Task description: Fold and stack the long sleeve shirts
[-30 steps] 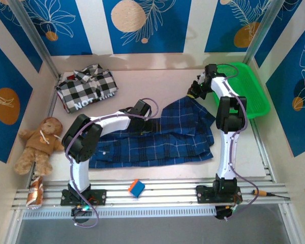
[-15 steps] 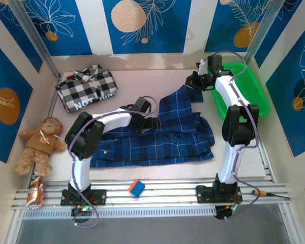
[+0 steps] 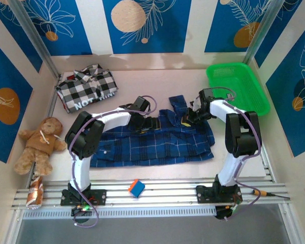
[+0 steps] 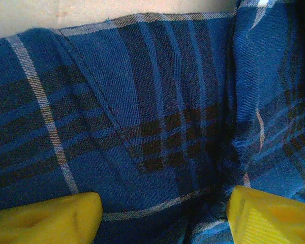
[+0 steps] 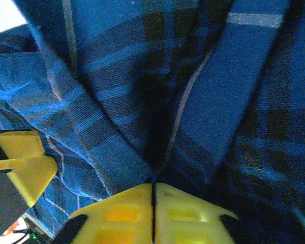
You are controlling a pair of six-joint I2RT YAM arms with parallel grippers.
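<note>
The dark blue plaid shirt (image 3: pixel 162 142) lies spread across the middle of the table, its far right part folded in toward the centre. My right gripper (image 3: pixel 189 118) (image 5: pixel 153 184) is low on that fold, its jaws shut on a pinch of the plaid cloth (image 5: pixel 112 101). My left gripper (image 3: pixel 151 123) (image 4: pixel 160 221) rests on the shirt's far edge just to the left, open, with the yellow fingers (image 4: pixel 46 218) wide apart and flat plaid cloth (image 4: pixel 152 101) between them. The black-and-white checked shirt (image 3: pixel 86 89) with white lettering lies folded at the back left.
A green plastic basket (image 3: pixel 239 89) stands at the back right. A brown teddy bear (image 3: pixel 38 142) sits at the left edge, with a can (image 3: pixel 35 193) below it. A small blue and orange block (image 3: pixel 136 188) lies on the front rail.
My right gripper has swung from up by the basket down and leftward with the shirt's edge, laying it over the shirt's middle. The left gripper has stayed in place.
</note>
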